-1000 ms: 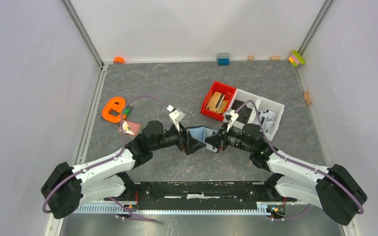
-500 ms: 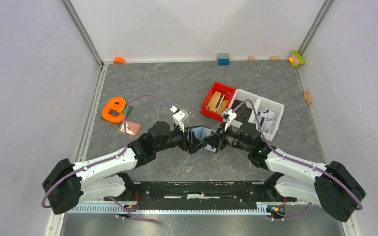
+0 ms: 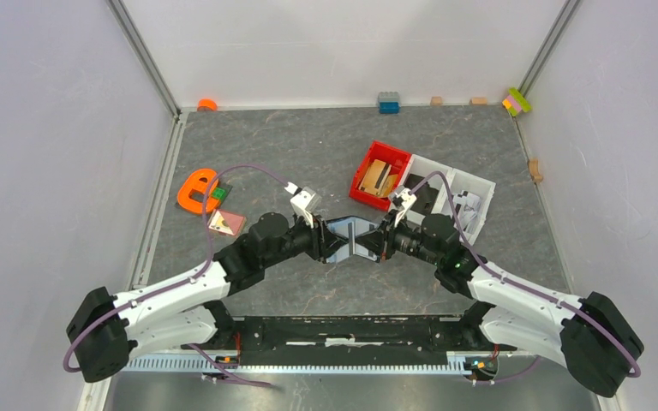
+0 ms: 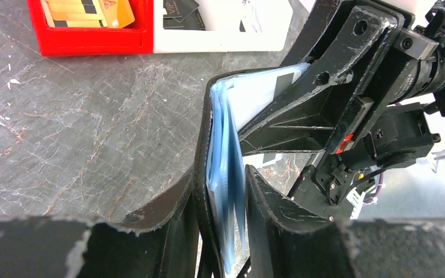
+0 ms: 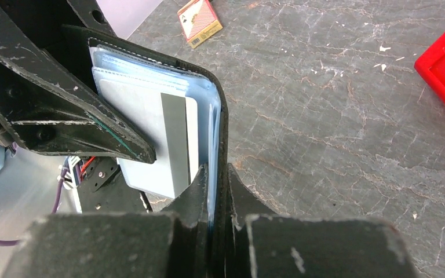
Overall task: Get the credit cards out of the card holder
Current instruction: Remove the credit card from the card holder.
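The card holder is seen in matt black, leather-like, its rim picked out in pale stitching. The sleeves inside are made out as thin, glossy plastic film with a blue-grey cast. A card is shown smooth and matt, greyish-white, crossed by a darker grey stripe. The right gripper is found in matt black hard plastic, scuffed and chipped pale at the edges. The table is faced in dull grey, stone-veined. The red bin is read as smooth, shiny plastic.
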Robot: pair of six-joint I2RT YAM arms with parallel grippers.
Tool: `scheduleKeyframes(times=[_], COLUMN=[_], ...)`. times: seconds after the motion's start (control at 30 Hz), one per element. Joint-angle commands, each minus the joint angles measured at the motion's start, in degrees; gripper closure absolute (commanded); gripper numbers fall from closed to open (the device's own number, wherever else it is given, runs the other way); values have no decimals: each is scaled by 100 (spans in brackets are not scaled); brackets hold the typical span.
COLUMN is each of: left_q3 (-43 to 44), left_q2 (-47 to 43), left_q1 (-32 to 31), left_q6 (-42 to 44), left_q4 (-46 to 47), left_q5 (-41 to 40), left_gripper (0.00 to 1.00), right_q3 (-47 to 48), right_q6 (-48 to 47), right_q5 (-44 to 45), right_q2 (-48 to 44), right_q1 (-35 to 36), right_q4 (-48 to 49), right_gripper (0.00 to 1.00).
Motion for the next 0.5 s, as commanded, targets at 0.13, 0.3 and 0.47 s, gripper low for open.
scheduleKeyframes(times=[0.13,0.3,0.47], left_q3=[-51,-41,34], left_q2=[-426,-456,-342], left_q1=[74,118,140], left_q6=[115,97,101], left_q4=[149,170,152], left_q5=[-61,159,364], left_gripper=[86,79,76], right_q3=[323,329,338], right_q6=[-274,-293,-236], right_q5=[-84,-279,-588], right_q2=[-100,-146,-101], right_q1=[-75,-154,-248], right_q4=[-90,-88,-22], right_gripper=[100,100,100])
